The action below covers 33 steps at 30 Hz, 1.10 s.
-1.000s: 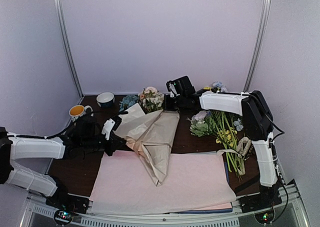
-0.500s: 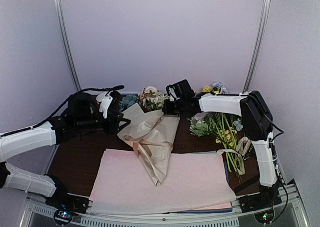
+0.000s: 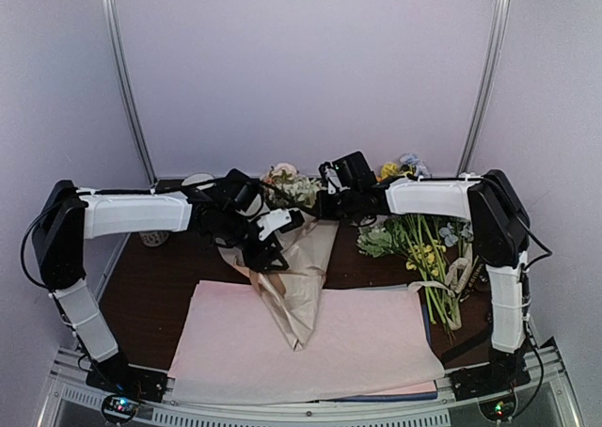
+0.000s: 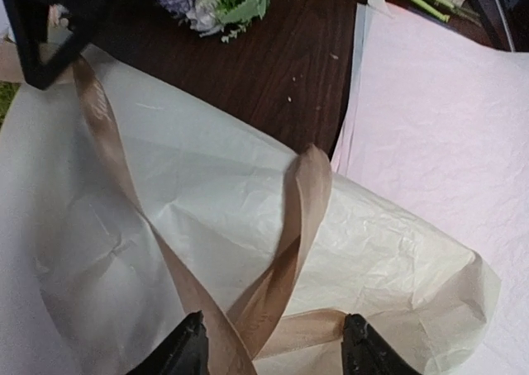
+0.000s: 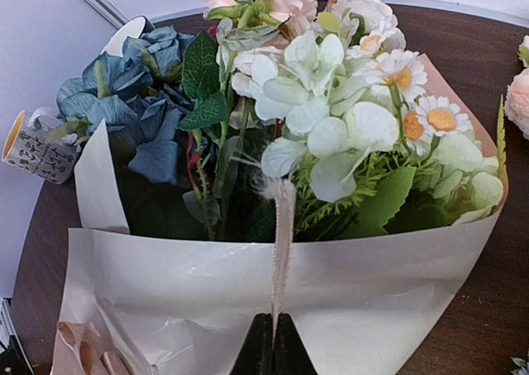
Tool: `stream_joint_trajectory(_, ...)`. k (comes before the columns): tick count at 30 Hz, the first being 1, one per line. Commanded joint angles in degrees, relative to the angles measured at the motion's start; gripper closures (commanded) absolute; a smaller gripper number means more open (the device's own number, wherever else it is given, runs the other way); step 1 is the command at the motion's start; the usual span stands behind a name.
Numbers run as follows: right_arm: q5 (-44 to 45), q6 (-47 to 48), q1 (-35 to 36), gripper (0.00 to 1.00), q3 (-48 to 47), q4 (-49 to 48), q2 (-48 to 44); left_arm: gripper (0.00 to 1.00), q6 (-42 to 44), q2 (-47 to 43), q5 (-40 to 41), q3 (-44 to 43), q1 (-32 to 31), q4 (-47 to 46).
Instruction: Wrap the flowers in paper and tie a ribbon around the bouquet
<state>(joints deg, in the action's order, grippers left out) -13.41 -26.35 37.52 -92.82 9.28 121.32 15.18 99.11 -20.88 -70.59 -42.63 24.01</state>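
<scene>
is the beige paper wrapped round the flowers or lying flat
Wrapped: the paper forms a cone around the flowers, heads sticking out the wide end.

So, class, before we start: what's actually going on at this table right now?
A bouquet is being tied up. The flowers already sit in a cone of beige paper, its tip on a pink sheet. The right hand pinches one end of the tan ribbon, while the left hand is open over the ribbon's crossed strands on the paper. No finished bow shows yet.
</scene>
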Motion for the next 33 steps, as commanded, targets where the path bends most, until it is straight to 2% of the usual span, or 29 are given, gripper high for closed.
stream_joint_trajectory(1,0.0,0.7,0.0,1.00,2.6,-1.9,-4.2,0.41,7.4,4.0,3.6,-3.4,-2.5,5.5)
stream_joint_trajectory(5,-1.1,0.2,-0.1,1.00,3.7,-2.2,-4.2,0.47,7.4,6.3,7.1,-2.7,-3.9,2.7)
stream_joint_trajectory(12,-2.1,-0.1,-0.1,1.00,5.2,-2.8,-5.0,0.67,6.8,6.7,13.8,-0.4,-4.0,-3.1)
stream_joint_trajectory(21,-3.6,0.3,-0.1,1.00,6.8,-2.9,-6.1,0.81,7.3,8.1,13.3,1.2,-4.4,-5.3)
stream_joint_trajectory(24,-5.1,0.4,0.0,1.00,7.4,-3.4,-6.3,0.98,7.3,8.3,13.7,1.3,-4.6,-5.8)
stream_joint_trajectory(25,-6.2,0.5,0.1,1.00,7.6,-3.8,-6.4,1.00,7.3,8.3,13.9,1.4,-4.6,-6.0)
stream_joint_trajectory(29,-10.6,1.6,0.7,1.00,8.1,-4.2,-5.3,1.00,6.4,6.7,16.6,2.0,-4.6,-7.5)
stream_joint_trajectory(33,-15.0,1.7,1.4,1.00,10.1,-6.3,-4.6,1.00,5.6,1.5,17.4,5.4,-4.6,-12.3)
